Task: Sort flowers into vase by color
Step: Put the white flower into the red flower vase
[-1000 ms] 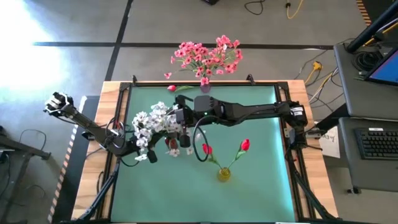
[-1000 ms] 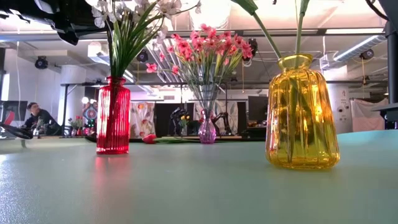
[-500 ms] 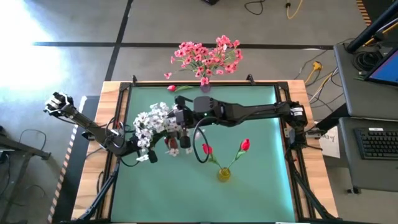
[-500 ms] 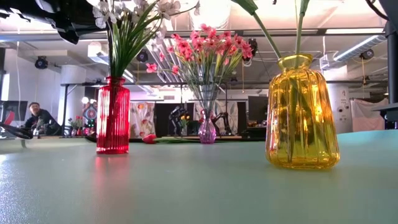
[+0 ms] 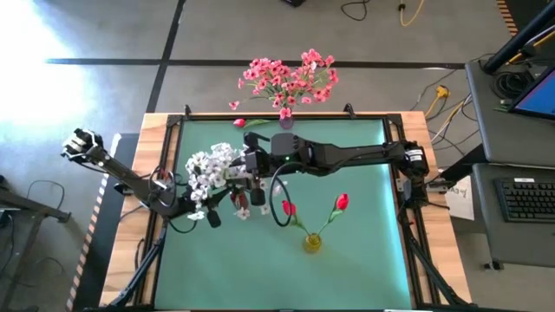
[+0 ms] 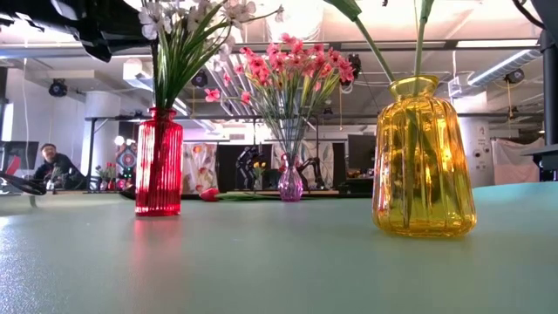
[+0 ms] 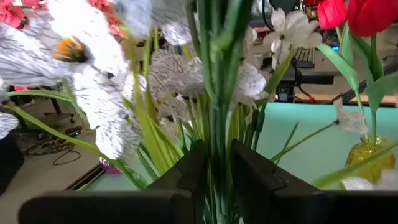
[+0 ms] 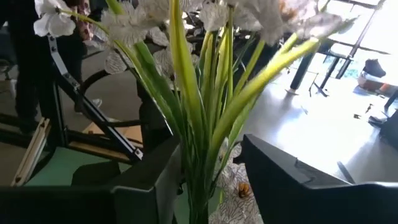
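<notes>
Left hand (image 5: 211,208) and right hand (image 5: 247,171), high view: both at the white flowers (image 5: 208,166), whose cluster has shifted slightly since a second ago, so bunching goes on. Low view: stems stand in the red vase (image 6: 159,161) on the desk (image 6: 261,270). Wrist views: left hand closed on stems, right hand's fingers (image 8: 149,180) apart around them.

Bright daylight floods the upper left of my high view. Sunlit floor (image 8: 348,124) glares at the right of my right wrist view. White blossoms (image 7: 81,37) blur close in my left wrist view.
</notes>
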Tool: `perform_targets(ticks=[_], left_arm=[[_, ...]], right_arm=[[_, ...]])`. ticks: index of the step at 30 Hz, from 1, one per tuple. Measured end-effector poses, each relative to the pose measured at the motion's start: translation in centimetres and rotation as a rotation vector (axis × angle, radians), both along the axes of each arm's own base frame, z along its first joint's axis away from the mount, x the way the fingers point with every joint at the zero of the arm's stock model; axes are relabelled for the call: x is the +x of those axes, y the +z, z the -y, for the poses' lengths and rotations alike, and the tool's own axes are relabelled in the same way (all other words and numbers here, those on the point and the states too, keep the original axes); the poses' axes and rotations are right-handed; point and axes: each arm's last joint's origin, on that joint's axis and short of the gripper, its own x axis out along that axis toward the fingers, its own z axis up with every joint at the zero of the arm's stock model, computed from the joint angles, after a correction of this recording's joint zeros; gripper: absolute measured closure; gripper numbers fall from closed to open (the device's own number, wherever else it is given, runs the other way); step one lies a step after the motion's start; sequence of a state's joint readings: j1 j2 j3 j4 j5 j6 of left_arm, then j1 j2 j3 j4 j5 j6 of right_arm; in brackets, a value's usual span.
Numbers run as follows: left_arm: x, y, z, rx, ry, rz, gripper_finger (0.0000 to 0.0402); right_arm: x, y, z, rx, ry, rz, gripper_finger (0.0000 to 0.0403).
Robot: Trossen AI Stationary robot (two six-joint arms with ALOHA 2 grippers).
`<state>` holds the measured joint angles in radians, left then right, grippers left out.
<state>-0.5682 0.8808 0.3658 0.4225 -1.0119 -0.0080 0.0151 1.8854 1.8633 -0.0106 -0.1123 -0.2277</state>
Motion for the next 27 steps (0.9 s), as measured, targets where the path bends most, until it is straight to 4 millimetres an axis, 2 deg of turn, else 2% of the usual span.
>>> perform_targets(ticks=[5,10,17,27], left_arm=[[0.2,-0.3,0.1,0.029,-0.001,-0.024,0.0344],[0.2,-0.3,0.1,0.015,0.0,-0.018,0.0362],[0.2,-0.3,0.1,0.006,0.0,-0.016,0.0398],[0.6,-0.8,0.4,-0.007,0.002,-0.026,0.0401]], right_arm=[[0.0,-0.1,0.0,-0.001,0.0,-0.01,0.0259],[-0.4,0.0,0.0,-0.002,-0.002,-0.07,0.0268],[-2.4,2.0,0.1,-0.009,-0.001,-0.117,0.0262],[-6.2,4.8,0.1,-0.024,0.005,-0.181,0.0257]])
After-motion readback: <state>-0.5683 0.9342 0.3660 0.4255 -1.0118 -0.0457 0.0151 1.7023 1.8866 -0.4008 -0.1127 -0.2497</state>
